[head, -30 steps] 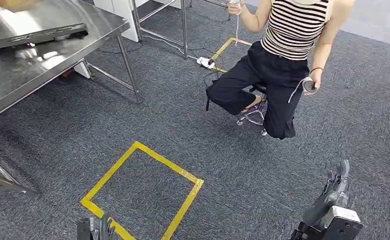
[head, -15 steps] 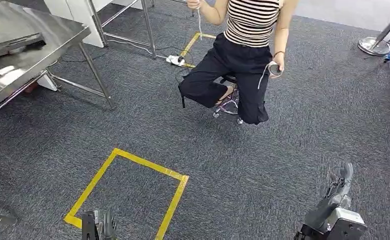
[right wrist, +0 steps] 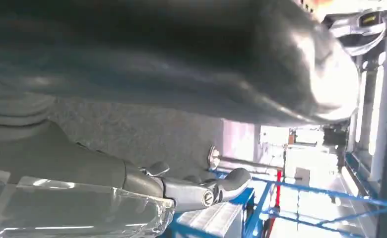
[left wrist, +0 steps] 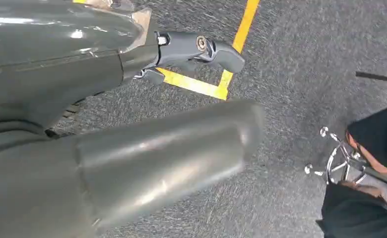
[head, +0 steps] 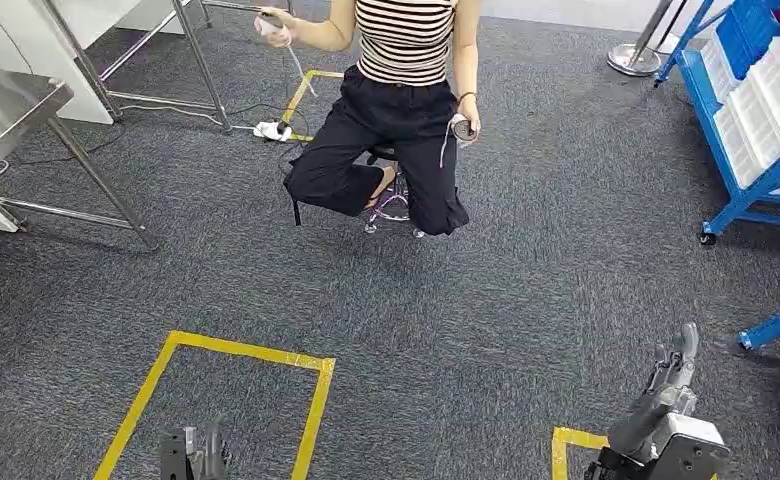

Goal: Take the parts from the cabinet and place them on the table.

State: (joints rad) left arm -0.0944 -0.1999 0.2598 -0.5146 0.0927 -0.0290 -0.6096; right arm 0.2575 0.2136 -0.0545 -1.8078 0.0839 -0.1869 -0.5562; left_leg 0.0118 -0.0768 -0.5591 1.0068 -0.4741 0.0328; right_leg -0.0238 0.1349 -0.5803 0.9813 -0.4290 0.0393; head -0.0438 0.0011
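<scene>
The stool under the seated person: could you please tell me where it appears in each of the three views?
Head view: the stool is at top centre, under the seated person.
Left wrist view: its chrome base is at the right edge, by the dark trousers.
Right wrist view: this one faces the blue rack, away from the stool.
Shared landmark: the yellow tape, in the head and left wrist views.

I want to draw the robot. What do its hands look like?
The left hand has a thick, shiny grey thumb and a darker finger with a round silver screw. The right hand looks the same, with a clear plastic cover behind it.
</scene>
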